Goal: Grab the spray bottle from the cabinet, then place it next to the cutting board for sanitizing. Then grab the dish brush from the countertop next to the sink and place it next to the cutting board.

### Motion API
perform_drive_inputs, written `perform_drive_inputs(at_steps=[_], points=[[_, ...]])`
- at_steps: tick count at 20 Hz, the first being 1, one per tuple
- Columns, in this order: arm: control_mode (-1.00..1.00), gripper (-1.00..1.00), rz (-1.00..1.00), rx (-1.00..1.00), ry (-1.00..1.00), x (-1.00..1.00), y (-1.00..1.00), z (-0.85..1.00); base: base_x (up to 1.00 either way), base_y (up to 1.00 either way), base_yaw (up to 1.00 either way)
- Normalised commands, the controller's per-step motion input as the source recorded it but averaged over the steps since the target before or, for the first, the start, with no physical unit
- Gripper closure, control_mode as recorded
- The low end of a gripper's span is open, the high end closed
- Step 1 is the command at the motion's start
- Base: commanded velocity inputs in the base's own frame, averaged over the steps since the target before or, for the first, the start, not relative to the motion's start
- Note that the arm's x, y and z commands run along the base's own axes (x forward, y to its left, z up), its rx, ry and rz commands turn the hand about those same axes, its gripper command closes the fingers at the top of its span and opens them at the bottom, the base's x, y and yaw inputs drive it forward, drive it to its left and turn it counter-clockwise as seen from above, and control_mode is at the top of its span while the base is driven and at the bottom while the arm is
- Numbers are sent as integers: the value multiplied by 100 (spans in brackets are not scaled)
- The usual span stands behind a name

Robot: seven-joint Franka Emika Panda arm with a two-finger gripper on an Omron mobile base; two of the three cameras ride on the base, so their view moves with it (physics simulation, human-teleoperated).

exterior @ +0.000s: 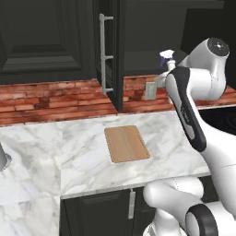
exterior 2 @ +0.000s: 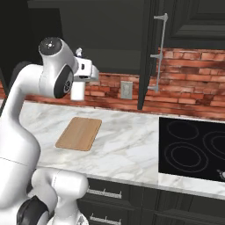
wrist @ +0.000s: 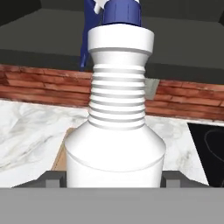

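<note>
Gripper [wrist: 113, 177] clamped on spray bottle [wrist: 116, 127] at lower body; bottle held upright, nozzle up. Bottle carried in air above countertop [exterior: 83, 156], beyond far edge of cutting board [exterior: 126, 143], in front of brick backsplash [exterior: 55, 99]. Cabinet [exterior: 110, 50] door left open; interior too dark for contents to be made out. Advised: bottle kept vertical, lowered onto bare marble just beside board, not on it; release only once base is seated.
</note>
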Motion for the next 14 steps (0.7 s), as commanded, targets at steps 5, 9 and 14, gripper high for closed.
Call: perform_drive_inputs(at_steps=[5,9,14], points=[[-100,100,7,7,-8,0,0,-95,0,0,0],[-100,100,13,12,-10,8,0,-88,0,0,0],[-100,100,25,9,-11,39,0,-77,0,0,0]])
